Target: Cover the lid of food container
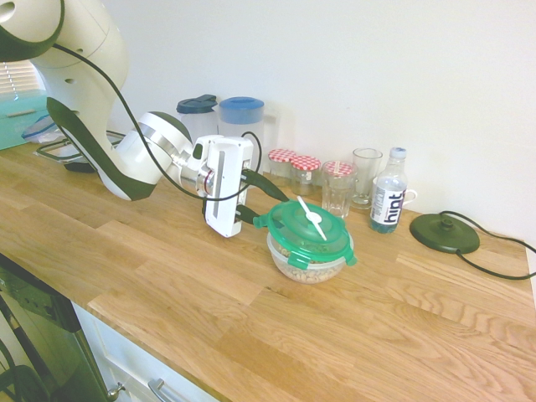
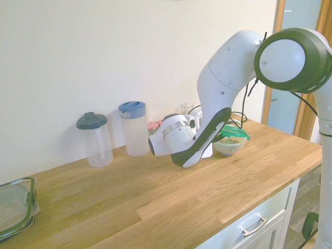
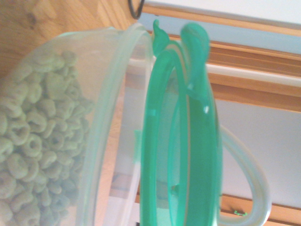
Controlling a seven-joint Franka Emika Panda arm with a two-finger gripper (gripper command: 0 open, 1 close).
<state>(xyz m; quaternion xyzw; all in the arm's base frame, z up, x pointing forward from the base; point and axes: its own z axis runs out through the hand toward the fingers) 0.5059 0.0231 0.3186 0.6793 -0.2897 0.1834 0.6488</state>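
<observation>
Lid: one green lid (image 1: 306, 221) sits tilted on the one food container (image 1: 311, 264), mid counter.
Gripper: the gripper (image 1: 256, 205) is at the lid's left edge; fingers partly apart, grip cannot be told.
Jugs: two (image 1: 242, 117), far.
Checked-lid jars: three (image 1: 305, 172).
Glasses: two (image 1: 338, 189).
Bottle: one (image 1: 389, 193).

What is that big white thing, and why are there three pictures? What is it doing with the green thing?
The white thing is a robot arm. At its end sits a gripper with two fingers, like a hand. Two pictures come from cameras standing on opposite sides of the wooden counter. The third comes from a camera on the robot's wrist, so it sees very close.

The green thing is a lid. It sits on top of a bowl of cereal, and the gripper is right at the lid's edge. Whether it grips the lid, I cannot tell.

At the back stand two jugs, small jars, glasses and a water bottle.
</observation>
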